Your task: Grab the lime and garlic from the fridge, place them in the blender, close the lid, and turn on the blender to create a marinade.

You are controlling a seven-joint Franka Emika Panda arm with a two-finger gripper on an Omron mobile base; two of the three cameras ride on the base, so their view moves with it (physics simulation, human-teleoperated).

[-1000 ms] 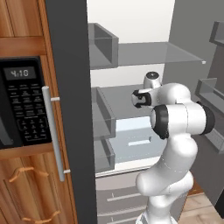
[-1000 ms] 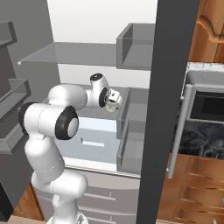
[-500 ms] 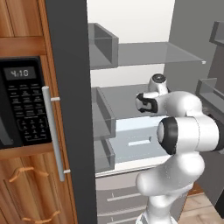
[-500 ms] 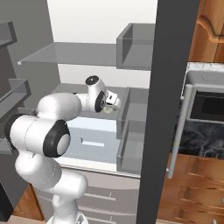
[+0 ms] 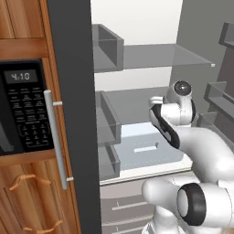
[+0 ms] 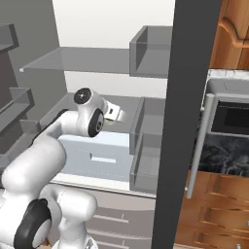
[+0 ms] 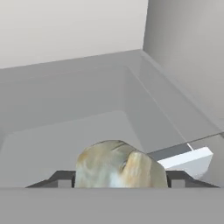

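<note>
From the base views we see our arm reaching inside the fridge (image 5: 73,114), and in the hand view the gripper (image 7: 119,178) seems clamped on the garlic (image 7: 119,165) above the fridge's shelf, where a shallow hold could drop it.

Flat, even rendered light with faint soft shadows, no glare; the bright fridge (image 5: 137,27) interior looks slightly soft.

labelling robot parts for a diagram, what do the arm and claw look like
The arm is glossy white with rounded, bulbous links and light grey round caps ringed in black at the joints. A black curved panel sits on the wrist. The claw has two small dark grey finger tips. No cables or markings show.
</note>
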